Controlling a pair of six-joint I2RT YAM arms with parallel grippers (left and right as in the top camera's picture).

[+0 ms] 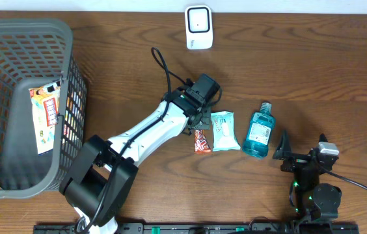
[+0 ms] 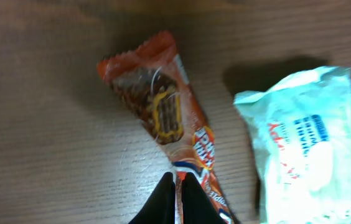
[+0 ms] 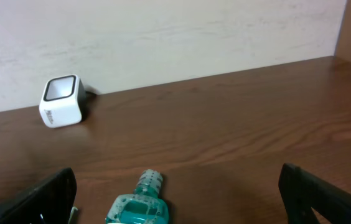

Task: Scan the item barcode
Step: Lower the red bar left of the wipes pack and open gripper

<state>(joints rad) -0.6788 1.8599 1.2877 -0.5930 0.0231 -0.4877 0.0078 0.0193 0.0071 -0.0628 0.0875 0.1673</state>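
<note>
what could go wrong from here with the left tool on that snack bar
The left tool is shut on just the wrapper edge of the snack bar, so it may slip or twist when lifted. The wipes pack lies close beside it and could get dragged. The scanner sits far off, a long carry.

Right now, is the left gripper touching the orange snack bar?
Touching. The left wrist view shows the left gripper with its closed tips pinching the wrapper edge of the orange snack bar.
</note>
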